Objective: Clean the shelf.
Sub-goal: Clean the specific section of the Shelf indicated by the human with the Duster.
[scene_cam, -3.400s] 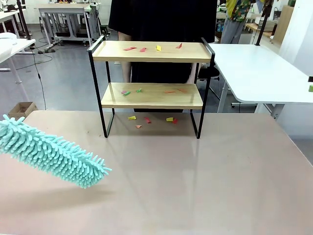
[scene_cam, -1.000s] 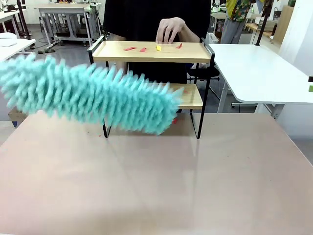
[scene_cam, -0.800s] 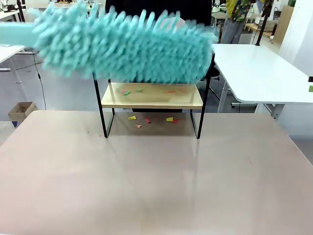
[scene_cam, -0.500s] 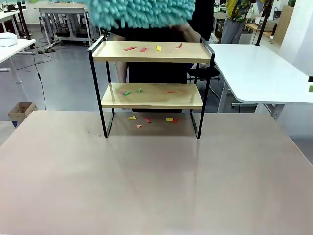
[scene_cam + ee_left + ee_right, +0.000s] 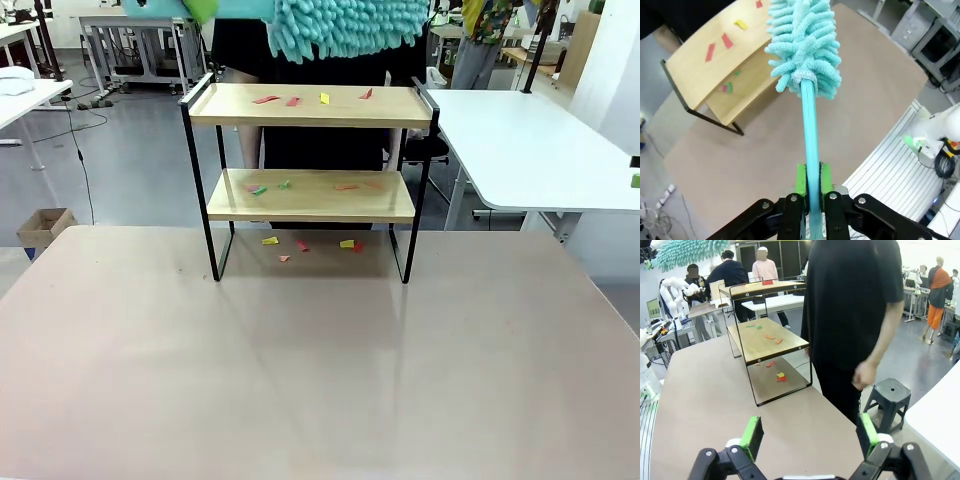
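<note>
The shelf (image 5: pixel 310 118) stands at the table's far side, with coloured paper scraps (image 5: pixel 292 100) on its top board, more on the lower board and more on the table under it. My left gripper (image 5: pixel 813 171) is shut on the teal handle of a fluffy teal duster (image 5: pixel 805 45). The duster head (image 5: pixel 345 25) hangs in front of the shelf, higher than the top board, apart from it. From the left wrist view the shelf (image 5: pixel 700 70) lies to the left of the duster. My right gripper (image 5: pixel 809 435) stands open and holds nothing, off to the side of the shelf (image 5: pixel 765 342).
A person in black (image 5: pixel 320 50) stands right behind the shelf, one hand (image 5: pixel 865 375) hanging at the side. A white table (image 5: pixel 520 140) lies to the right and a dark stool (image 5: pixel 890 395) beside the person. The near tabletop (image 5: pixel 320 370) is bare.
The duster swung up from low on the left, across the shelf front, to higher than the top board. The person's hand left the top board.
</note>
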Robot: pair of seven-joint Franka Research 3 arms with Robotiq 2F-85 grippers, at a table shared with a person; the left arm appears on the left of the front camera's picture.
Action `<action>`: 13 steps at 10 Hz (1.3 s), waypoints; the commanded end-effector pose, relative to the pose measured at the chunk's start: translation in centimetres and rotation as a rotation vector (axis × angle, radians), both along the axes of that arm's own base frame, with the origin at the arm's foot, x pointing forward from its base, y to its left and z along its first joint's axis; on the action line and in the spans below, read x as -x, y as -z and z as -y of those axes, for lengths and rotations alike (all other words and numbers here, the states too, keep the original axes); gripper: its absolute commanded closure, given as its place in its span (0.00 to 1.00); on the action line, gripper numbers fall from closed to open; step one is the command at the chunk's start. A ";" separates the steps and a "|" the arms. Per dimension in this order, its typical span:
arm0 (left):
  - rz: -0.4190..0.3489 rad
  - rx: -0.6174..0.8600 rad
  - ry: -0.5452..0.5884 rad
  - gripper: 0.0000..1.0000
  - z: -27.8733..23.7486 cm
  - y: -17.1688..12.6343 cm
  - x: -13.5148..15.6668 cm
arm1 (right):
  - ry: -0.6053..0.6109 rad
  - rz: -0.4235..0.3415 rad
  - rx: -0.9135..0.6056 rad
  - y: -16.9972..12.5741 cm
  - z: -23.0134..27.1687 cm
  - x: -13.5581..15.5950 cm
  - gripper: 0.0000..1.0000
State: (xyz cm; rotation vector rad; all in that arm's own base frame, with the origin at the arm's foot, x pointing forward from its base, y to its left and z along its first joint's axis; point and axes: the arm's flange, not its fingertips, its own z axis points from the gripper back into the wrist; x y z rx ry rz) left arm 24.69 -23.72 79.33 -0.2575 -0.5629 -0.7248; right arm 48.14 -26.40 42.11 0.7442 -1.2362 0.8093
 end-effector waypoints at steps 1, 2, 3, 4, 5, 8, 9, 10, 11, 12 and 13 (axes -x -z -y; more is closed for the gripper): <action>0.027 0.032 -0.027 0.87 -1.6 -1.3 1.5 | 0.000 0.005 0.001 -0.3 -0.1 0.0 0.00; 0.000 0.000 0.000 0.87 0.0 0.0 0.0 | 0.000 0.005 0.001 -0.3 -0.1 0.0 0.00; 0.029 0.003 -0.076 0.87 3.7 0.6 -0.4 | 0.000 0.005 0.001 -0.3 -0.1 0.0 0.00; 0.047 0.031 -0.108 0.87 6.2 0.5 -1.6 | 0.000 0.005 0.001 -0.3 -0.1 0.0 0.00; 0.058 0.081 -0.170 0.87 8.1 0.4 -2.7 | 0.000 0.005 0.001 -0.3 -0.1 0.0 0.00; 0.014 0.058 -0.352 0.87 14.0 1.6 -6.1 | 0.000 0.005 0.001 -0.3 -0.1 0.0 0.00; -0.003 0.062 -0.384 0.87 15.4 1.9 -7.2 | 0.000 0.005 0.001 -0.3 -0.1 0.0 0.00; 0.001 0.067 -0.437 0.87 16.6 2.2 -8.1 | 0.000 0.005 0.001 -0.3 -0.1 0.0 0.00; 0.014 0.078 -0.495 0.87 17.9 2.3 -9.1 | 0.000 0.005 0.001 -0.3 -0.1 0.0 0.00; 0.016 0.091 -0.533 0.87 19.0 2.4 -10.1 | 0.000 0.005 0.001 -0.3 -0.1 0.0 0.00; 0.001 0.102 -0.565 0.87 20.1 3.0 -11.1 | 0.000 0.005 0.001 -0.3 -0.1 0.0 0.00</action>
